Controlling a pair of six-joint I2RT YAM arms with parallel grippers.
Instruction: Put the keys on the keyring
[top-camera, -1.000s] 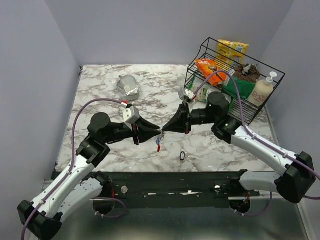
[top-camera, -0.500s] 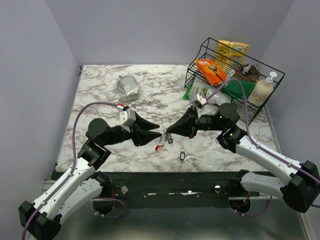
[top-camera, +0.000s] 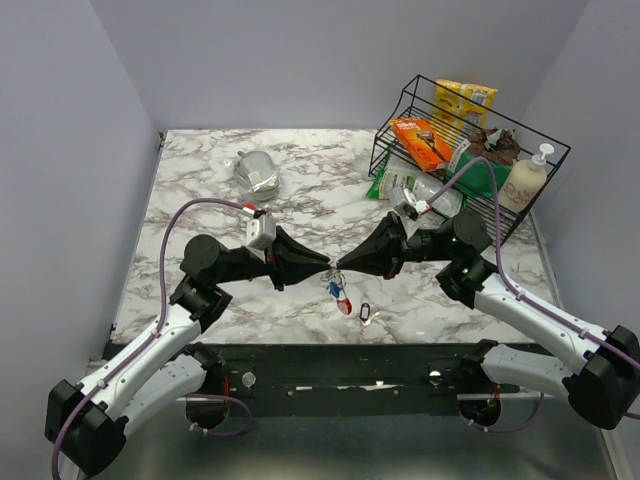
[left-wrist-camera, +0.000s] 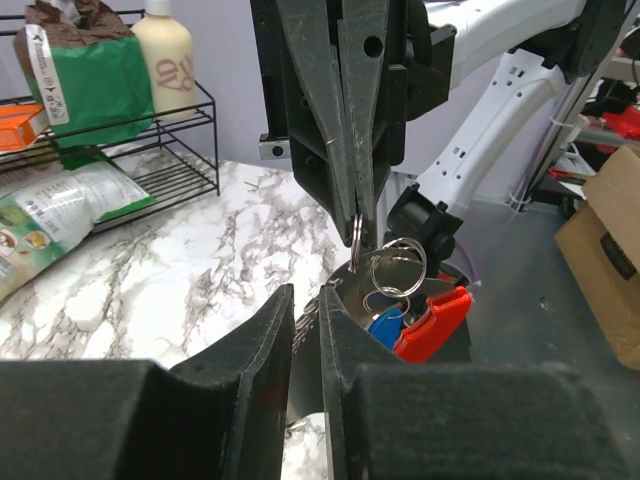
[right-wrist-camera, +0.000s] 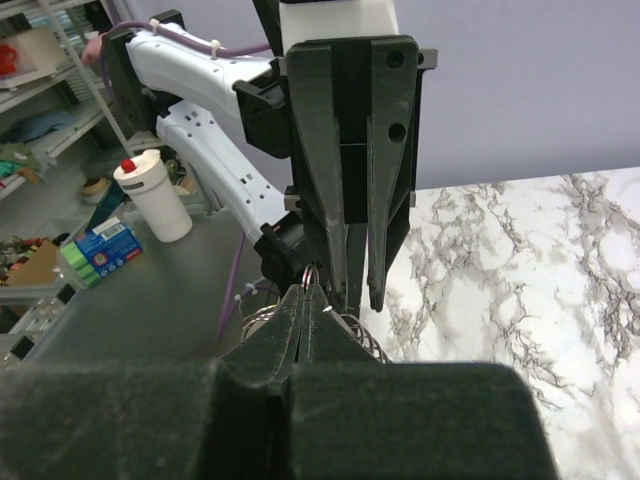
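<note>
My right gripper (right-wrist-camera: 306, 290) has its jaws pressed together on a thin silver loop of the keyring (left-wrist-camera: 395, 275), pinching the wire right at the fingertips. My left gripper (left-wrist-camera: 307, 305) meets it nose to nose. Its jaws stand a narrow slit apart, and they have not closed on anything yet.

The keyring hangs just below the point where the two tips meet. Its silver loops are bunched together, with the blue tag (left-wrist-camera: 384, 326) and the red tag (left-wrist-camera: 433, 318) dangling side by side under them.

One small black key (top-camera: 366, 312) tag lies flat on the marble table (top-camera: 200, 190), just to the right of the hanging tags, apart from them and near the front edge. Well back at the right corner stands a wire rack (top-camera: 556, 160) holding packets and a pump bottle.
</note>
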